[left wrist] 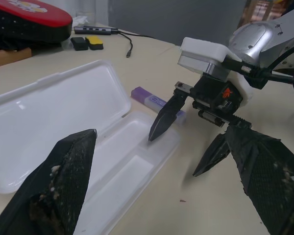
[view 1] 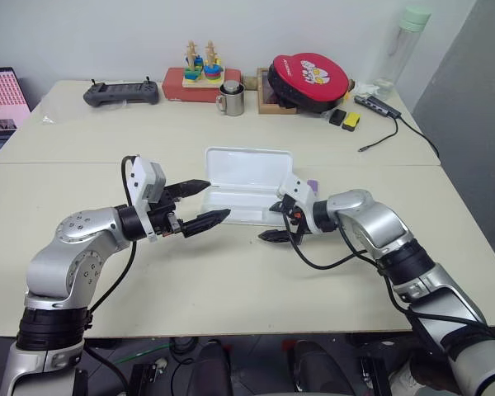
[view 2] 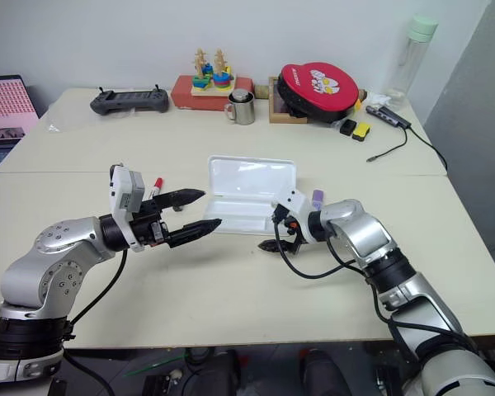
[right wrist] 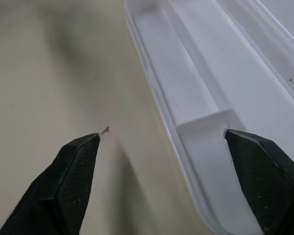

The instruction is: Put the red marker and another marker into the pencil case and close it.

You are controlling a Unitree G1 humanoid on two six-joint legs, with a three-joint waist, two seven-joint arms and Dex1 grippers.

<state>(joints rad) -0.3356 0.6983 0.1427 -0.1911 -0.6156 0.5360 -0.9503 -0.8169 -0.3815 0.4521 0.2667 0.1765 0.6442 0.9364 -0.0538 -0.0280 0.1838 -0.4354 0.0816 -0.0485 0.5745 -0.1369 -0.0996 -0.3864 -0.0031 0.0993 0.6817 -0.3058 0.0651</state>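
The pencil case (view 1: 247, 169) lies open on the middle of the table, lid flat toward the far side, and the part of the tray I see is bare. My right gripper (view 1: 266, 221) is open at the tray's right front corner, its jaws astride the front wall (right wrist: 152, 98): one fingertip (right wrist: 83, 156) over the table, the other over the tray. The purple marker (left wrist: 157, 100) lies on the table just off the case's right end, behind that wrist. My left gripper (view 1: 219, 198) hovers open and empty at the case's left end. The red marker (view 2: 157, 185) peeks out behind my left wrist.
Along the far edge stand a controller (view 1: 121, 92), a toy stacker on a red box (view 1: 202, 70), a metal mug (view 1: 231, 99), a red round pouch (view 1: 309, 80), small yellow and black blocks (view 1: 345, 120), a cabled hub and a bottle (view 1: 404, 45). A laptop (view 1: 2, 99) sits far left.
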